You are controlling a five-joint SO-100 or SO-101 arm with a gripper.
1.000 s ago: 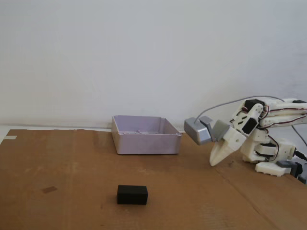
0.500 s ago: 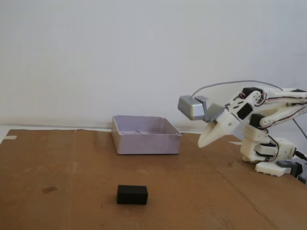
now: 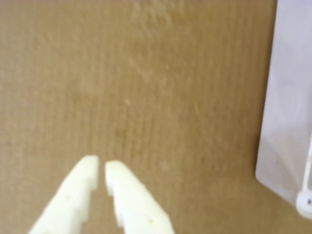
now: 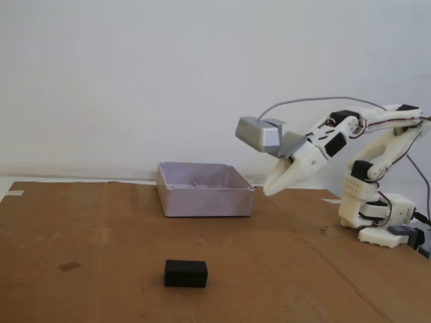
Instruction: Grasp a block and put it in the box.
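A small black block (image 4: 186, 273) lies on the brown cardboard near the front in the fixed view. It does not show in the wrist view. The pale lavender-grey box (image 4: 204, 189) stands behind it, and its wall edge (image 3: 287, 122) fills the right side of the wrist view. My white gripper (image 4: 269, 190) hangs in the air just right of the box, well above and to the right of the block. In the wrist view the gripper (image 3: 101, 167) has its fingertips almost together with a thin slit between them and nothing held.
The white arm base (image 4: 377, 215) sits at the right edge of the cardboard sheet (image 4: 81, 235). A grey camera module (image 4: 259, 134) rides above the gripper. A white wall runs behind the table.
The arm has lifted and reached left: the gripper rose from near the cardboard by the base to a spot beside the box's right wall. Block and box have not moved.
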